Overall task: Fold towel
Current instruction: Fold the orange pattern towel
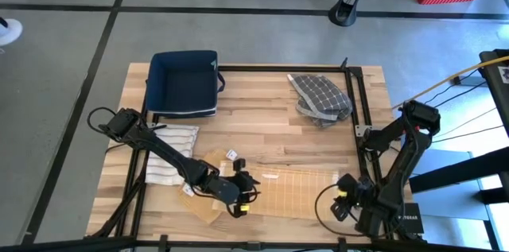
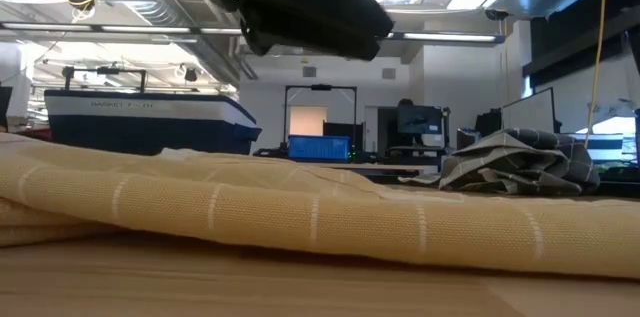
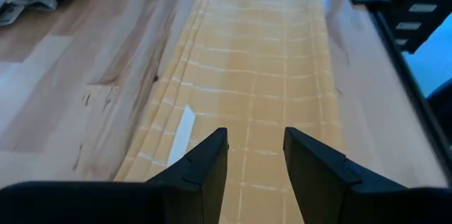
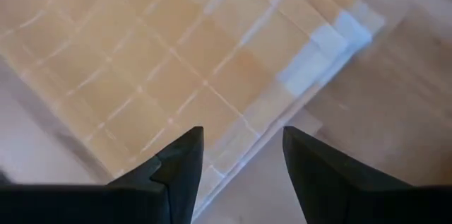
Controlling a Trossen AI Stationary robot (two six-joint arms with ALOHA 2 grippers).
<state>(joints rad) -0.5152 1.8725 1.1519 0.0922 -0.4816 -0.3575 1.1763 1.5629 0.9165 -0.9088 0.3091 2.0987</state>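
The yellow checked towel (image 1: 290, 192) lies flat along the table's near edge, soft and limp; we hover both the left gripper (image 3: 254, 155) and the right gripper (image 4: 242, 155) part-open and empty over its ends, and judge the corners the best hold.

No text, brand or number can be read in any view, except NETGEAR on the black box beside the right arm in the high view. A small white tag (image 3: 181, 126) lies on the yellow towel (image 3: 261, 75), but it shows no legible print. Faint lettering runs along the white band of the dark blue bin (image 2: 140, 117) in the low view, too blurred to make out.
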